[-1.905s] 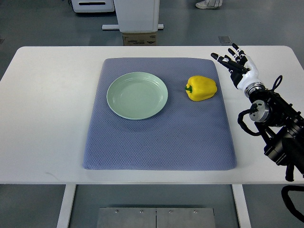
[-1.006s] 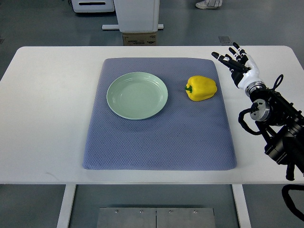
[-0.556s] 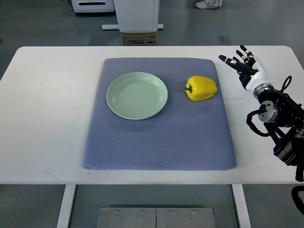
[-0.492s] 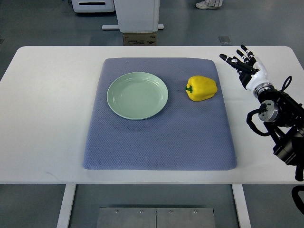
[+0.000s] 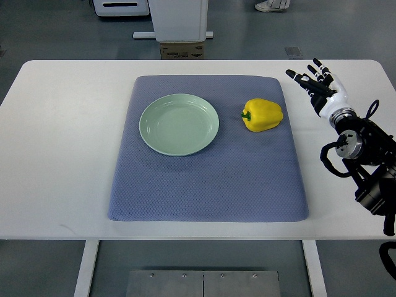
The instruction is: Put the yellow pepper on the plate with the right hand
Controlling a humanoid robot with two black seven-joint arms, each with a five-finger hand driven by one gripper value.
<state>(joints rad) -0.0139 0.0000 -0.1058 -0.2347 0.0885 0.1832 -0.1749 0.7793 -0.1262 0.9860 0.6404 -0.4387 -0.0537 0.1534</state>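
the yellow pepper [image 5: 262, 115] lies on the blue-grey mat [image 5: 208, 179], just right of the pale green plate [image 5: 179, 124] and apart from it. right of the pepper, off the mat over the white table [image 5: 62, 136], the right hand [image 5: 320, 86] hovers with fingers spread, holding nothing.

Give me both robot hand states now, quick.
Left robot hand: not in view.
Right robot hand: open, fingers spread, holding nothing.
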